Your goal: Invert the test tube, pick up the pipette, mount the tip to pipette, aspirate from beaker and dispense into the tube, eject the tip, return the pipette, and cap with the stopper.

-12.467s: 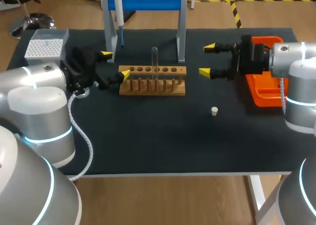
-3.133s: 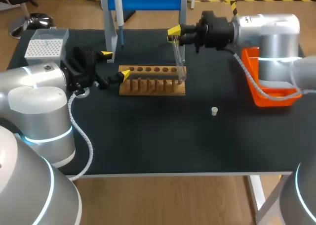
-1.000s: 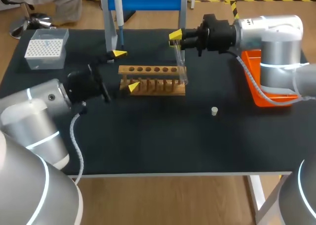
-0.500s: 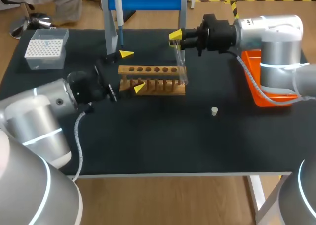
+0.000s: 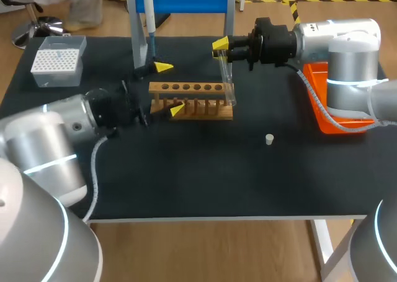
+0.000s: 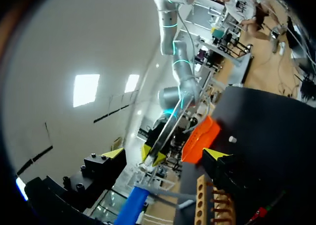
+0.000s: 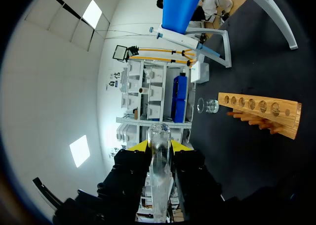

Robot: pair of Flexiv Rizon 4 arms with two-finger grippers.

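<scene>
Right gripper [image 5: 223,49] clenched on the test tube [image 5: 226,77], which is held tilted in the air, clear of the wooden rack [image 5: 192,92]. Left gripper [image 5: 169,88] splayed, empty, at the rack's left end. Judgement: keep holding the tube still in the air while the left arm goes for the pipette.

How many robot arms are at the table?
2. The left arm is by the wooden rack's left end; the right arm holds the test tube in the air, clear of the rack. None seem hidden.
</scene>
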